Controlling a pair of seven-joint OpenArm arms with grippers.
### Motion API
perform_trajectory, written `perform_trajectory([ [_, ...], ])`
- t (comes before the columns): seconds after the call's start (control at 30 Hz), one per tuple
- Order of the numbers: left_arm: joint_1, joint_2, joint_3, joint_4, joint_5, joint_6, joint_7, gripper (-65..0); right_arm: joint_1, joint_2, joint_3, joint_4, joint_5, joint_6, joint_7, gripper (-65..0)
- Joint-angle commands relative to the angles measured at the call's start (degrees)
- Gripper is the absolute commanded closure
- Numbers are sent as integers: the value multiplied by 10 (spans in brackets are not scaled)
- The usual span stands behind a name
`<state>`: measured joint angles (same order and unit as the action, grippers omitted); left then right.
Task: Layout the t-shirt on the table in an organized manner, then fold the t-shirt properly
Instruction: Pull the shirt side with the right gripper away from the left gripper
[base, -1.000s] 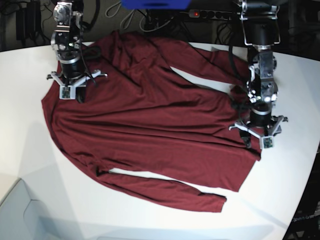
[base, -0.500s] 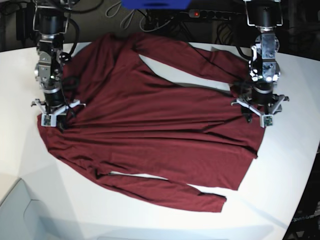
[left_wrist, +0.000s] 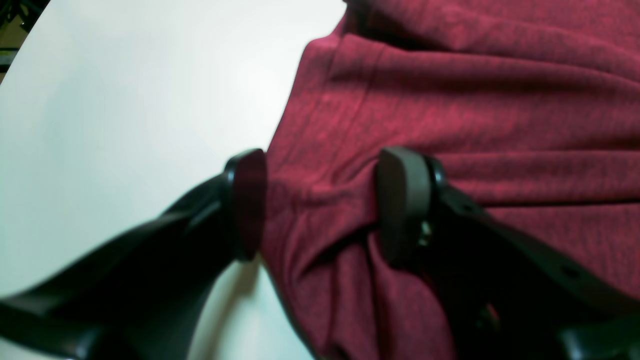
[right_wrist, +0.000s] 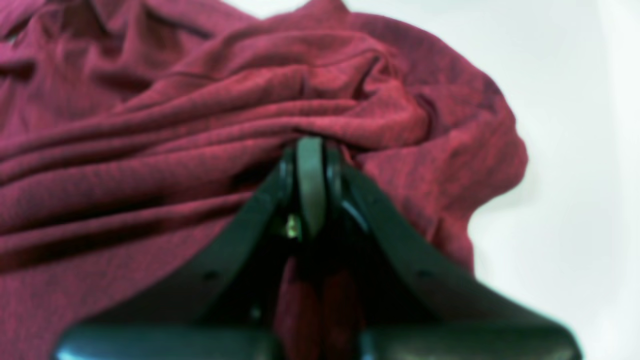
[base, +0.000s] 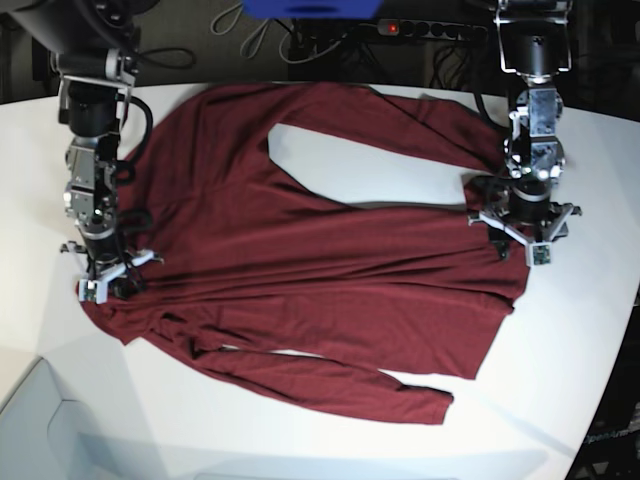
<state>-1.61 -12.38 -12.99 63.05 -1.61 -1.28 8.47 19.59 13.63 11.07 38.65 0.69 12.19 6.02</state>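
The maroon t-shirt lies spread across the white table, with one sleeve stretched along the back and another along the front. At the left side of the base view, my right gripper is shut on a bunched edge of the t-shirt; in its wrist view the right gripper shows its fingers pressed together with cloth gathered at the tips. My left gripper stands at the shirt's right edge. In its wrist view the left gripper is open, straddling wrinkled cloth at the shirt's edge beside bare table.
Behind the table run a power strip and cables, and a blue object sits at the top edge. The table's curved edge runs close to the shirt on the right. A pale ledge fills the lower left corner.
My right gripper has dragged the shirt's edge toward the front left, spreading the cloth and opening the back sleeve. My left gripper has shifted a little toward the back.
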Motion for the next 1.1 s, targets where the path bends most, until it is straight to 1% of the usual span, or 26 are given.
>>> perform_trajectory([
  [0.0, 5, -13, -13, -3, 12, 10, 42, -343, 7, 4, -2, -13, -11, -7, -45, 0],
  [0.13, 9, -19, -32, -4, 12, 10, 43, -343, 34, 5, -44, -35, -11, -7, -45, 0],
  [0.43, 31, -20, -77, -3, 12, 9, 43, -343, 58, 1, -138, -38, -11, -7, -45, 0],
  [0.67, 63, -26, -91, -2, 12, 9, 42, -343, 77, -15, -160, -39, -11, -8, -45, 0],
  [0.83, 77, -28, -98, -2, 11, 9, 42, -343, 92, -26, -192, -40, -11, -8, -46, 0],
  [0.93, 87, -27, -110, 15, 11, 9, 42, -343, 107, -32, -208, -40, -11, -8, -46, 0],
  [1.07, 92, -27, -111, 42, 11, 9, 42, -343, 125, -42, -210, -40, -11, -10, -45, 0],
])
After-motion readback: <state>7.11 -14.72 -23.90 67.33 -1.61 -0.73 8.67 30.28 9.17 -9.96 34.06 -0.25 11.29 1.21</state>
